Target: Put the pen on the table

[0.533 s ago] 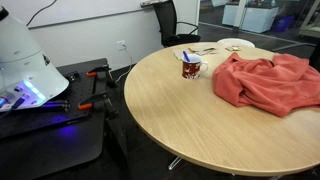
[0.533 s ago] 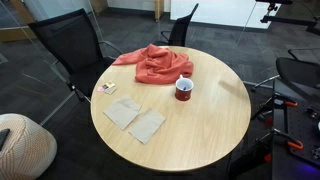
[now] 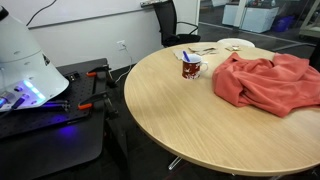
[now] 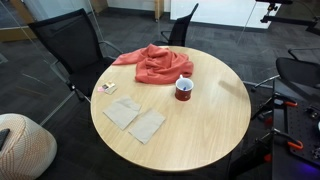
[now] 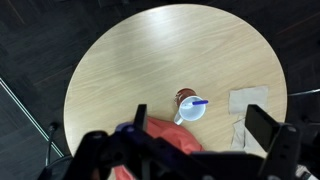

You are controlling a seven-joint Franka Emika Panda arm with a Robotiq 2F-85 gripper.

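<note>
The blue-purple pen [image 5: 198, 101] stands tilted inside a red mug with a white inside [image 5: 190, 108] [image 4: 185, 79] on the round wood-grain table [image 5: 130, 70]. The pen also shows in both exterior views [image 3: 186, 55], sticking out of the mug [image 3: 191, 68] [image 4: 184, 89]. My gripper [image 5: 197, 117] is open and empty, high above the table, and looks straight down with the mug between its fingers in the picture. The gripper does not show in either exterior view.
A red cloth [image 4: 155, 63] lies bunched on the table beside the mug. Two paper napkins [image 4: 135, 119] and a small card [image 4: 107, 88] lie on it too. Black chairs [image 4: 75, 45] stand around the table. A black bench with red clamps [image 3: 60, 110] stands beside it.
</note>
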